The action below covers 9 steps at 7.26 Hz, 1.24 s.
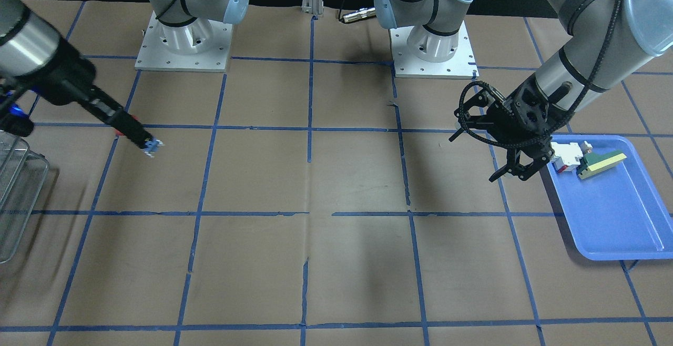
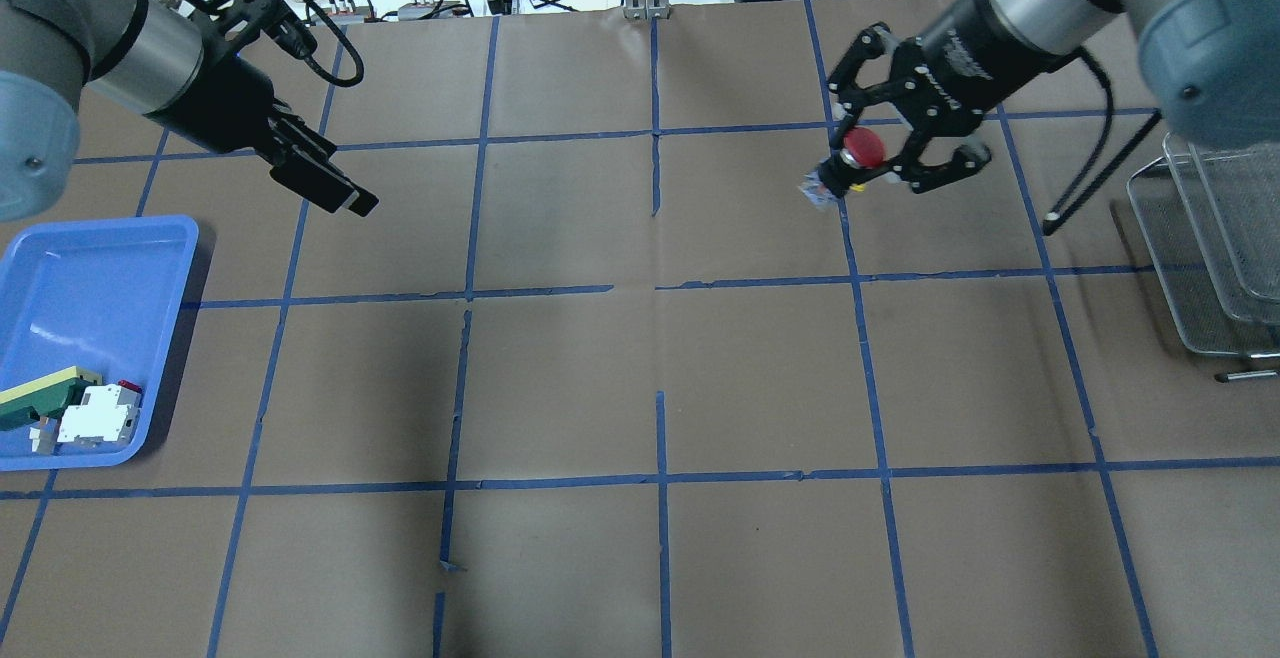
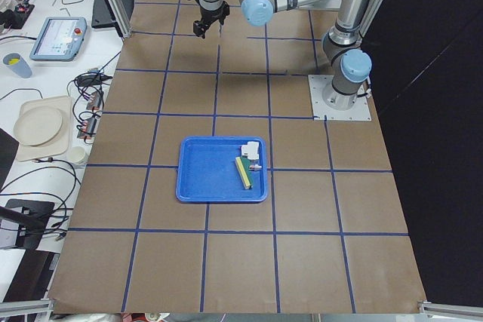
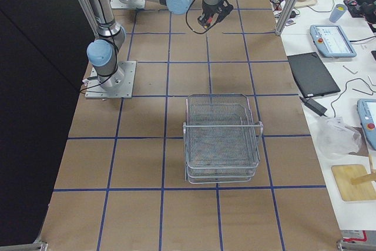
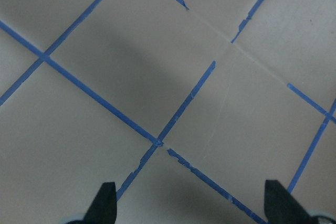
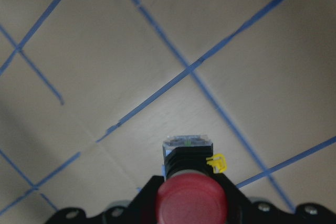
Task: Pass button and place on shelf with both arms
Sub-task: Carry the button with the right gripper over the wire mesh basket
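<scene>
The right pincer [image 2: 868, 170] pinches the button [image 2: 858, 152] and holds it in the air above the brown, blue-taped worktop [image 2: 560, 388], on the robot's right half and well apart from the shelf [image 2: 1220, 238].

The button's long axis runs along the pincer's reach. Its red mushroom cap sits back between the fingers, towards the palm. Its black body and clear base stick out past the fingertips, pointing towards the middle of the worktop and tilted somewhat downward.

In the right wrist view the cap [image 6: 190, 200] fills the bottom centre and is cut off by the lower edge. The clear base shows beyond it, with a small yellow tab [image 6: 216, 163] on one side of the body.

In the front-facing view the right pincer [image 1: 142, 141] hides most of the cap (only slivers of red show), and the base pokes out at its tip. In both side views the button is too small to make out.

The left pincer [image 2: 335, 188] is spread and holds nothing. It hangs over the robot's left half, and its two fingertips [image 5: 105, 203] stand wide apart in its wrist view.

The shelf is cut off at the frame edge in the overhead and front-facing views and shows whole only in the right side view [image 4: 222, 139].

A blue tray [image 2: 100, 268] near the left pincer holds a white-and-red block [image 2: 100, 413] and a green-and-yellow wedge [image 2: 40, 398].
</scene>
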Motion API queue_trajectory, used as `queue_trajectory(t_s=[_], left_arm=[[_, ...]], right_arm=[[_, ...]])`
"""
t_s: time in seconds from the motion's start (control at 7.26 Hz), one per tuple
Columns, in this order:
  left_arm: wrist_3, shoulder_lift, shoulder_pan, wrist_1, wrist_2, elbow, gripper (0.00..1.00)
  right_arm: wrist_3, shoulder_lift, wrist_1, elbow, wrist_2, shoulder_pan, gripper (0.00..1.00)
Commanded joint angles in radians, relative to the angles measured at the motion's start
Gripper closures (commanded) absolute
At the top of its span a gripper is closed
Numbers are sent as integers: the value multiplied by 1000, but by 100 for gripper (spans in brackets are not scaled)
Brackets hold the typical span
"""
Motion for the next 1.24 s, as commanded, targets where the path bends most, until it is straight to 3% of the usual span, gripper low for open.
queue_trajectory(t_s=[0.0,0.14,0.41,0.69,0.83,1.1], left_arm=[[-215,-49,-122,-70,155,122,0],[-347,-27,-153,-102,167,122,0],[-662,62,-141,-138,172,98,0],[-813,116,-115,-164,301,52,0],[-857,115,-107,-168,323,50,0],[-950,109,-125,-168,366,59,1]], right_arm=[[-466,-1,32,-73,-216,-184,93],[-615,7,14,-94,-251,-239,93],[-722,37,-121,-95,-329,-284,92],[-724,118,-172,-93,-328,-292,91],[-733,158,-230,-92,-344,-298,90],[-736,181,-240,-92,-359,-312,85]])
